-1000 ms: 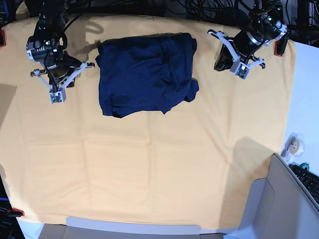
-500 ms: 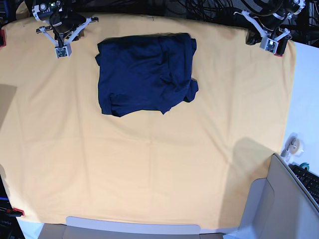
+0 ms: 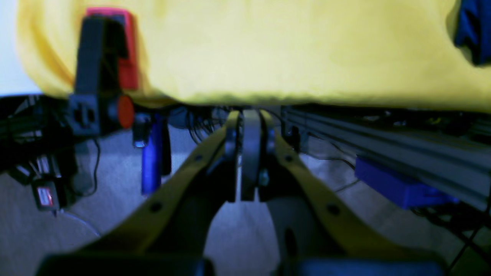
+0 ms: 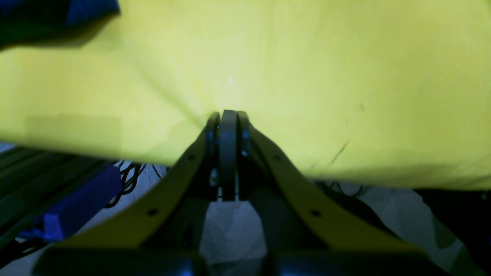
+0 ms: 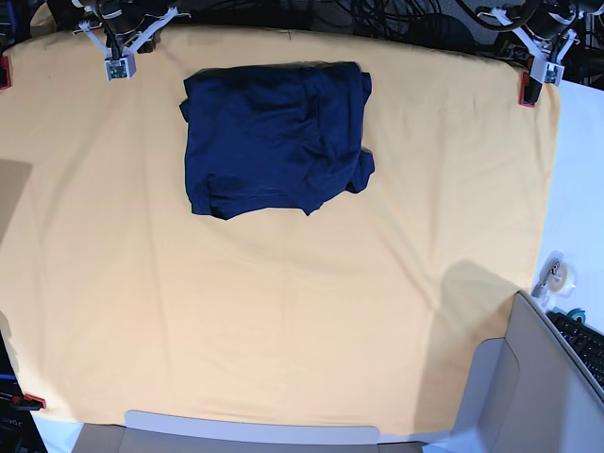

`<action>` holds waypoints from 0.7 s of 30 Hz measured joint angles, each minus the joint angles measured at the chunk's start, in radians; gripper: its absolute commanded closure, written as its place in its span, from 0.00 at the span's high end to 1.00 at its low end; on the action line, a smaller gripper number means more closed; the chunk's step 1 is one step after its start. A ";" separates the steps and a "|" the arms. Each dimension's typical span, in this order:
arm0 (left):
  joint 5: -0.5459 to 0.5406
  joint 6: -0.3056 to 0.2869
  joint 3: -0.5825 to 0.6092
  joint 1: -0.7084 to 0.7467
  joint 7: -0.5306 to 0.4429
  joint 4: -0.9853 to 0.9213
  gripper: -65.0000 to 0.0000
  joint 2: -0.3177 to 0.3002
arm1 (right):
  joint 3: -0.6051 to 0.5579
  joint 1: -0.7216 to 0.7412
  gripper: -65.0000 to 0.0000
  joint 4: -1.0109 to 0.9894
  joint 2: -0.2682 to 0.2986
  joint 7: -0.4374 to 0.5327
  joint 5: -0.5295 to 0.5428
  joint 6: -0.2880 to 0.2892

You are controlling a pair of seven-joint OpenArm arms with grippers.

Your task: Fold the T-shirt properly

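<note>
Base view: folded shirt (image 5: 274,140) lies on the cloth (image 5: 283,311). Left gripper (image 3: 251,115) and right gripper (image 4: 228,115) are both closed, empty, at the far edge.

The yellow-orange table cloth (image 5: 283,321) lies bare across its whole near half and down both side edges, so a gripper could pass freely there. The only obstacle on it is the folded T-shirt (image 5: 274,137), which sits near the far edge, slightly toward the far left corner, with open cloth all round it. The right gripper (image 5: 118,68) hangs at the far left corner, and the left gripper (image 5: 547,74) at the far right corner, both with jaws pressed together and well apart from the shirt. A red clamp (image 5: 527,90) grips the far right corner just beside the left gripper. A grey box (image 5: 528,377) crowds the near right corner.
</note>
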 measured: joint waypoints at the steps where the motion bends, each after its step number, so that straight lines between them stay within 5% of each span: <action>1: 0.004 0.000 -0.001 0.007 0.011 -0.002 0.00 0.011 | 0.000 -0.011 0.00 0.000 0.000 0.007 0.002 0.000; 2: 0.005 0.001 -0.003 0.011 0.014 -0.005 0.00 0.021 | 0.000 -0.021 0.00 0.000 0.001 0.012 0.002 0.000; 5: 0.003 0.000 -0.002 0.021 0.014 -0.008 0.00 0.033 | -0.014 -0.072 0.00 -0.056 -0.008 -0.190 -0.006 0.028; 13: -0.001 0.004 0.010 0.070 -0.003 -0.026 0.00 0.032 | -0.008 -0.134 0.00 -0.034 0.059 -0.145 -0.006 0.022; 21: 0.003 0.009 0.042 0.103 -0.009 -0.033 0.00 0.031 | -0.008 -0.158 0.00 -0.035 0.056 -0.118 -0.007 0.022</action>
